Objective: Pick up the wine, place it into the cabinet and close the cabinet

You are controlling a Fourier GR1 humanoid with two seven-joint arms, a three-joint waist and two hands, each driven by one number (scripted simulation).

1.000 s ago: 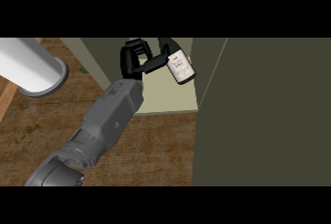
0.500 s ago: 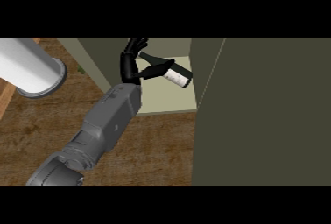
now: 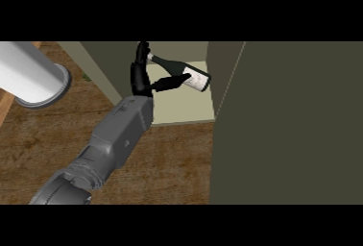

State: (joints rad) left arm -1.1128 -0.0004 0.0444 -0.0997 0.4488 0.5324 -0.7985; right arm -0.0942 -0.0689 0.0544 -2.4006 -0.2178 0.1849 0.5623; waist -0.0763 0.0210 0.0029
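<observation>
One hand (image 3: 142, 77) is open next to wine (image 3: 186, 73) inside cabinet (image 3: 186, 105), beside door (image 3: 297, 125).

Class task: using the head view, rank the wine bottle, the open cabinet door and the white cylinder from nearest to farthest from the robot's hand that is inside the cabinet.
1. Wine bottle: touching the hand, lying tilted on the cabinet shelf.
2. Open cabinet door: to the hand's right, just past the bottle.
3. White cylinder: at the far left edge, farther from the hand than the door.
</observation>
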